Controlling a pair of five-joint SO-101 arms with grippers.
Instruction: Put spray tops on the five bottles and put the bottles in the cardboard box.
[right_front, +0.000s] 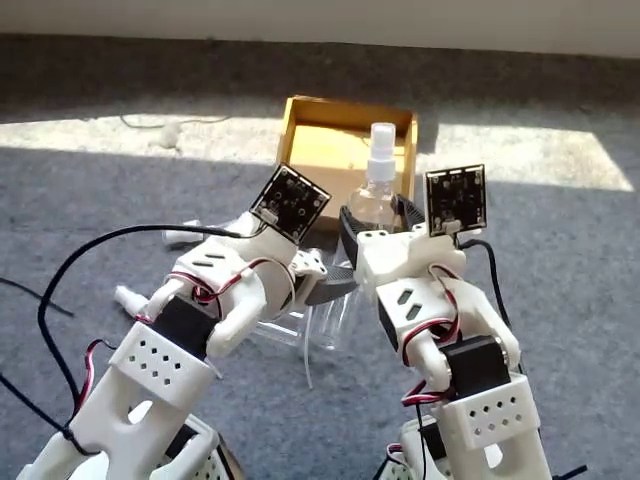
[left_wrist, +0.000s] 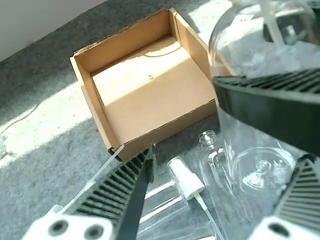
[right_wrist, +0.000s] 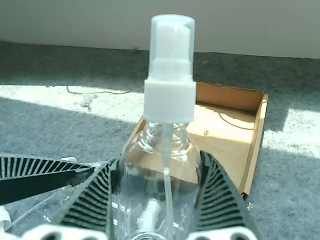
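Note:
My right gripper (right_wrist: 156, 167) is shut on a clear bottle (right_wrist: 152, 200) that stands upright with a white spray top (right_wrist: 170, 70) on it. In the high view this bottle (right_front: 378, 195) is held just in front of the cardboard box (right_front: 300, 150), which has nothing in it (left_wrist: 100, 107). My left gripper (left_wrist: 225, 165) is open close beside the held bottle, above the carpet. Below it lie a clear bottle without a top (left_wrist: 215, 157) and a loose white spray top (left_wrist: 185, 182). The right gripper's black finger (left_wrist: 270, 100) crosses the left wrist view.
More clear bottles (right_front: 335, 315) lie on the grey carpet under the left arm. Loose spray tops (right_front: 185, 236) lie to the left. A black cable (right_front: 60, 280) loops at the left. Open carpet extends right of the box.

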